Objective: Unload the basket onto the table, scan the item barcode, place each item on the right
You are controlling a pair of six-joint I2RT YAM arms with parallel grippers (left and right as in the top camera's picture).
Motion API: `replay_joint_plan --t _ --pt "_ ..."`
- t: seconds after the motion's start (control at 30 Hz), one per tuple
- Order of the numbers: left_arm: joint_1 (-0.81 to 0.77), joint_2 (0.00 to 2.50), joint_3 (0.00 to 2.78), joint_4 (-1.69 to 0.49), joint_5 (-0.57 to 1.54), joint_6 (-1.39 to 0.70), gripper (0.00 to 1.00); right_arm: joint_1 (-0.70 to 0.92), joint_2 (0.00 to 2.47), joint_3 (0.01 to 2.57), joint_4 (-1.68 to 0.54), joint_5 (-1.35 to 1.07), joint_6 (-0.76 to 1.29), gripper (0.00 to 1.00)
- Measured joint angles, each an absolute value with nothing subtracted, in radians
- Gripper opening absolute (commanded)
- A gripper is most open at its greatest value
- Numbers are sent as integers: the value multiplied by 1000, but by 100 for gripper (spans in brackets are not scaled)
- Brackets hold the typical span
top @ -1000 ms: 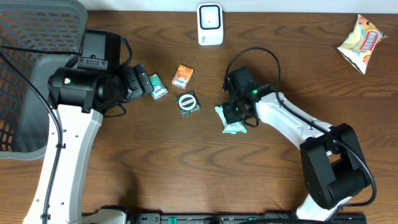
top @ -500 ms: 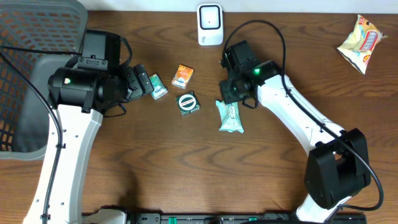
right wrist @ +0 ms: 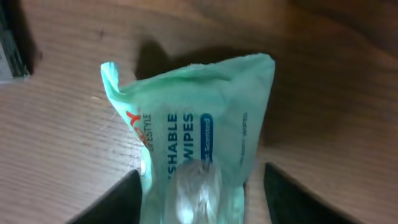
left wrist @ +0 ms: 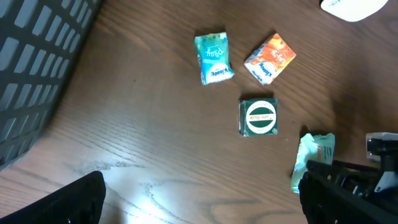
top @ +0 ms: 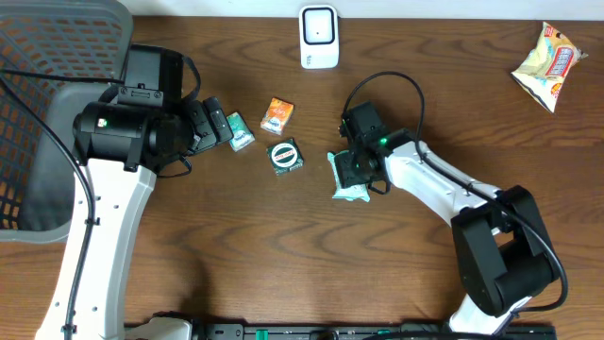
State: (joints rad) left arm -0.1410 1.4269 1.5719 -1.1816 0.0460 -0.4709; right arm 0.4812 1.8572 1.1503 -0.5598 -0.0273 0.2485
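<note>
Wipes pack [right wrist: 199, 143]: flat on the worktop [top: 283, 255], just right of the green box [top: 285, 156], below the scanner [top: 319, 38].
Right hand [right wrist: 202, 180]: fingers apart, astride the pack.
Left hand [left wrist: 199, 190]: fingers wide apart, empty.

The wipes pack [right wrist: 193, 143] runs off the lower edge of the right wrist view, its lettering partly lost in a fold and glare. Seen from overhead, the right end effector [top: 356, 173] covers the pack's upper part. The white scanner [left wrist: 351, 6] is cropped by the top edge of the left wrist view.
</note>
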Motion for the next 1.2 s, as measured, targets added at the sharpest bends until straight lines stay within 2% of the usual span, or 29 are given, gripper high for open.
replay_joint_plan --t 0.17,0.23,0.37,0.47,0.53,0.63,0.83,0.9,1.03,1.1,1.2 --pt "-141 1427 1572 -1181 46 -471 98 484 1858 1145 -536 -28 254 51" --pt "-141 1427 1572 -1181 46 -471 98 484 1858 1142 -533 -28 252 48" --pt "-141 1427 1572 -1182 46 -471 98 485 1885 1141 -528 -30 257 19" --pt "-141 1427 1572 -1181 46 -471 98 488 1898 1142 -521 -32 258 6" --pt "-141 1427 1572 -1181 46 -471 98 488 1897 1152 -529 -34 255 1" --pt "-141 1427 1572 -1181 46 -471 98 488 1913 1191 -549 -33 256 1" --pt "-141 1427 1572 -1182 46 -471 98 469 1935 1434 -552 27 252 1" --pt "-141 1427 1572 -1181 46 -471 97 463 1935 1549 -443 91 252 1" --pt "-141 1427 1572 -1182 46 -471 97 461 1935 1612 -270 136 252 1" --pt "-141 1427 1572 -1182 46 -471 98 460 1943 1642 -254 139 253 1" --pt "-141 1427 1572 -1182 46 -471 98 458 2044 1825 -286 147 249 1"
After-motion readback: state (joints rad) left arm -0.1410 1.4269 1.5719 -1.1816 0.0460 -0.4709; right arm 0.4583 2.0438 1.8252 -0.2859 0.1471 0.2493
